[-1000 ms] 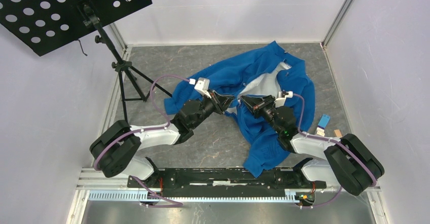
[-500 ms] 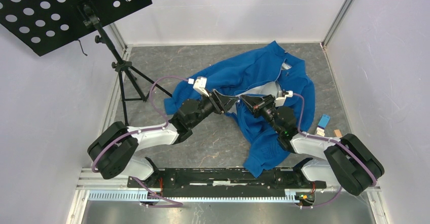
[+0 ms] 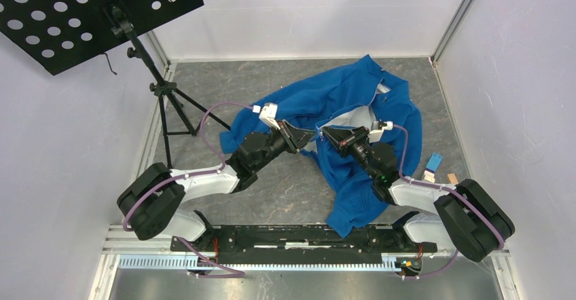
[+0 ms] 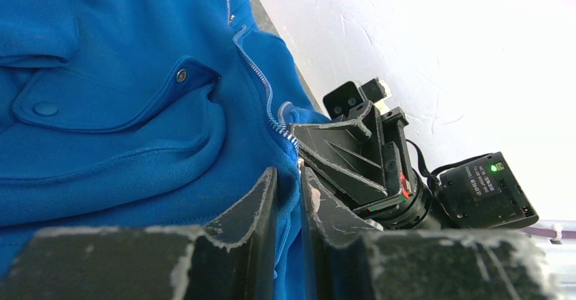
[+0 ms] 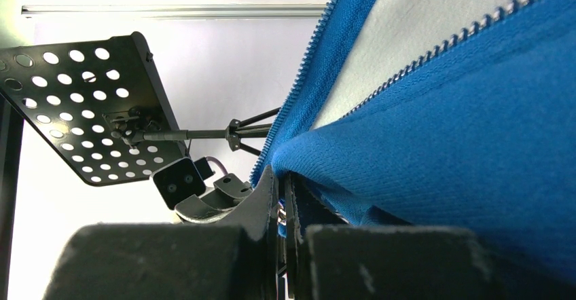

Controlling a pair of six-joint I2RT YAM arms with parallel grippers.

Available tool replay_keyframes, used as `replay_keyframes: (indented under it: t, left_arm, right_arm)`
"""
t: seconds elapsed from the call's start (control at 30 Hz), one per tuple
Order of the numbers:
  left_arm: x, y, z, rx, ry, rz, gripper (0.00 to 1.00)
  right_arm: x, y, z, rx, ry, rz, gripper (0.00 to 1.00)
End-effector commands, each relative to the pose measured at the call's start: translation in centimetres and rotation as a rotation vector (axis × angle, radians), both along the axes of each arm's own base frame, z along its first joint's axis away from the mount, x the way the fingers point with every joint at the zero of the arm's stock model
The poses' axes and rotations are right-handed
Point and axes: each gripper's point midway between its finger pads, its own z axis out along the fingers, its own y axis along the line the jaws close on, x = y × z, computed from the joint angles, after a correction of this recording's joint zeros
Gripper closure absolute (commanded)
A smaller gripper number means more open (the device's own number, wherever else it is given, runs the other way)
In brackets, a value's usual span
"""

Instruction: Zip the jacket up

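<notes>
**Item: jacket** (image 3: 353,100). Blue fleece, lying crumpled on the grey table (image 3: 285,191), centre to right of centre. One sleeve trails toward the near edge. The front is partly open, and a wedge of pale lining (image 3: 353,119) shows between the two front edges.

**Zipper** (image 4: 261,83). Light teeth. The long axis runs from the point where both grippers meet, away from the arms and slightly rightward, toward the collar at the far side. The teeth do not look joined higher up in the left wrist view. Whether the slider sits at the grippers cannot be told.

**Left gripper** (image 3: 309,136). Fingers drawn close together with blue cloth and the zipper edge between them. It stands slightly open around the jacket's edge at the near end of the opening.

**Right gripper** (image 3: 326,134). Fingers pressed nearly tight on a fold of the blue hem beside the teeth. Whether the metal pull is inside the pinch cannot be told.

**Relation.** The grippers are tip to tip, just beside each other, and both are at the zipper's near end, so neither is nearer. All the open length lies beyond them, toward the far wall.

**Judgement.** One gripper would have to anchor the hem while the other travels along that axis.

**Other.** A black perforated music stand (image 3: 88,8) stands at far left, well apart.
</notes>
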Motion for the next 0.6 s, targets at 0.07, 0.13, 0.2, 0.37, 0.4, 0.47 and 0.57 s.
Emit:
replay_keyframes:
  t: [0.07,0.13,0.2,0.37,0.4,0.47,0.57]
  left_arm:
    - [-0.2,-1.0,2.5,-0.019,-0.071,-0.05,0.76]
    - [-0.2,-1.1,2.3,-0.001,-0.075,-0.055,0.73]
    - [-0.2,-1.2,2.2,0.004,-0.077,-0.06,0.69]
    - [0.1,-1.7,1.8,0.028,-0.066,-0.071,0.7]
    - [0.1,-1.8,1.7,0.031,-0.064,-0.072,0.72]
    - [0.2,-1.8,1.4,0.038,-0.054,-0.07,0.75]
    - [0.3,-1.8,1.4,0.047,-0.058,-0.065,0.77]
  right_arm:
    - [0.2,-0.1,2.7,0.058,-0.072,-0.012,1.0]
    - [0.2,-0.1,2.8,0.058,-0.074,-0.014,1.0]
    - [0.2,-0.2,2.7,0.056,-0.071,-0.014,1.0]
    - [0.2,-0.1,2.9,0.062,-0.075,-0.011,0.99]
    - [0.2,-0.1,3.0,0.063,-0.077,-0.012,1.0]
    - [0.1,-0.2,3.1,0.064,-0.08,-0.015,0.99]
    - [0.2,-0.3,3.2,0.062,-0.077,-0.022,1.0]
